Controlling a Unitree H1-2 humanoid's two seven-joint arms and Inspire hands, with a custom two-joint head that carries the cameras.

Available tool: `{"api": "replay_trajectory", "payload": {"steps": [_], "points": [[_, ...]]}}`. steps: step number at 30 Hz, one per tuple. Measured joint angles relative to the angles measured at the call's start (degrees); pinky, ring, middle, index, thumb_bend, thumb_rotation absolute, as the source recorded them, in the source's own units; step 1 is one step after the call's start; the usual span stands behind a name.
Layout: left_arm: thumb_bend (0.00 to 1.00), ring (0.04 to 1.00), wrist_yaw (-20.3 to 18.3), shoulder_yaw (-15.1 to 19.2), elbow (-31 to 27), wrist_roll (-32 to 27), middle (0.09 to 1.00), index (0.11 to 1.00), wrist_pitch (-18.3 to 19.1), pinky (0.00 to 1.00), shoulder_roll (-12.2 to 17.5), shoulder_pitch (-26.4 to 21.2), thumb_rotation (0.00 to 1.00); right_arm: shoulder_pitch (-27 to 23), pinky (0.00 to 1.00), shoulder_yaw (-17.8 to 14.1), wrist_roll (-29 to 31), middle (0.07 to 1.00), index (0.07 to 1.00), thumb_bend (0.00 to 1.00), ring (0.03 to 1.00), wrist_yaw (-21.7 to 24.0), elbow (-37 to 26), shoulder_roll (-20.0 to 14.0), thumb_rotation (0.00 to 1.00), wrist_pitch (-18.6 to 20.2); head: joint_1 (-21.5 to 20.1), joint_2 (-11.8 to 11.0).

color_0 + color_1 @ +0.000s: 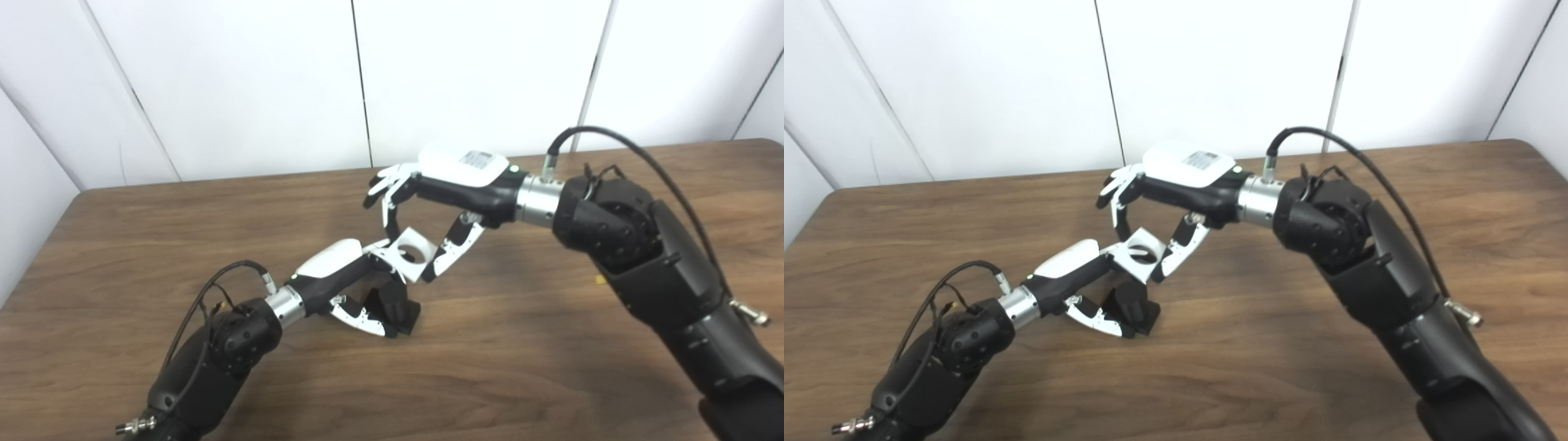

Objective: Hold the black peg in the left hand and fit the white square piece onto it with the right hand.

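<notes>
The left hand [343, 288] grips the black peg [392, 306] on the wooden table [551, 367] while the right hand [441, 202] pinches the white square piece [410, 246] just above it, where a tilted hole could jam.

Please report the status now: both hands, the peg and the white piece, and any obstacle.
Left hand shut on black peg. Right hand shut on white square piece, directly above peg, seating unclear. No obstacle seen on table.

A dark brown wood-grain table with rounded corners [184, 367] fills the foreground. Behind it stand plain white wall panels [245, 79], split by thin dark seams, evenly lit.
</notes>
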Motion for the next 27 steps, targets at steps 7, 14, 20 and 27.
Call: {"api": "replay_trajectory", "payload": {"steps": [7, 14, 20, 27], "points": [[0.52, 0.981, 0.0, 0.04, -0.04, 0.09, 0.886, 0.491, 0.27, 0.9, -0.21, 0.0, 0.08, 0.5, 0.79, 0.89, -1.69, 0.817, 0.478, 0.52, 0.896, -0.59, 1.72, 2.16, 0.14, 0.46, 0.53, 0.26], [0.52, 0.983, 0.0, 0.04, -0.2, 0.1, 0.884, 0.491, 0.68, 0.9, -0.29, 0.01, 0.08, 0.5, 0.8, 1.75, -2.56, 0.816, 0.478, 0.52, 0.9, -1.25, 4.81, 3.3, 0.14, 0.23, 1.23, 0.44], [0.52, 0.981, -0.18, -0.07, -1.1, 0.41, 0.882, 0.491, 1.93, 0.91, -0.3, 0.08, 0.08, 0.52, 0.8, 2.1, -3.43, 0.819, 0.478, 0.52, 0.903, -1.52, 6.5, 3.41, 0.14, 0.2, 1.5, 0.44], [0.52, 0.974, -0.21, -0.1, -1.63, 0.73, 0.88, 0.491, 2.38, 0.9, -0.3, 0.23, 0.07, 0.53, 0.79, 2.47, -3.33, 0.816, 0.478, 0.52, 0.899, -1.54, 8.2, 3.53, 0.14, 0.14, 1.85, 0.7]]}}
